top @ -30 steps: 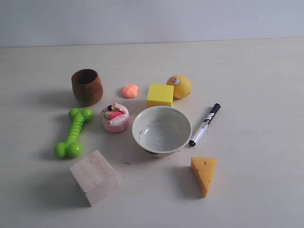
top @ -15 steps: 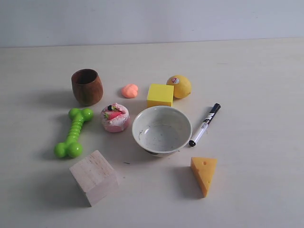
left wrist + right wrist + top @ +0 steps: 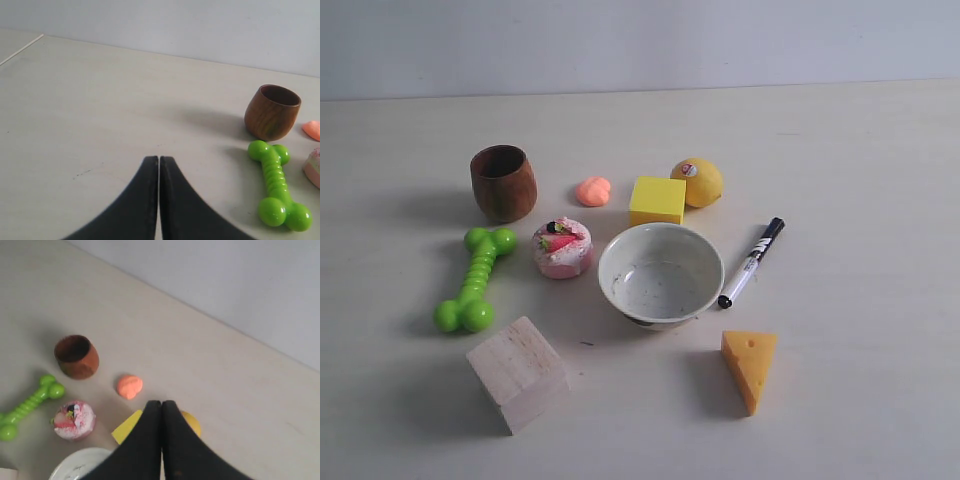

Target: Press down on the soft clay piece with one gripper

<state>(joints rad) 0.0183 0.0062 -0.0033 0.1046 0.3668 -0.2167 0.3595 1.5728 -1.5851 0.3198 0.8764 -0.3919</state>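
Salmon-orange soft clay piece lies on the pale worktop between the wooden cup and the yellow cube, with the cake toy near it. My left pincer and right pincer are both closed, holding nothing. A grey wall stands behind.

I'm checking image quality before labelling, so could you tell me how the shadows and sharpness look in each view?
Exterior view: soft, even light, faint shadows falling left of the wooden cup and cheese wedge, no glare, the clay piece sharp. Left wrist view: the shut left gripper is crisp, the cup's shadow diffuse. Right wrist view: slightly softer, the shut right gripper included.
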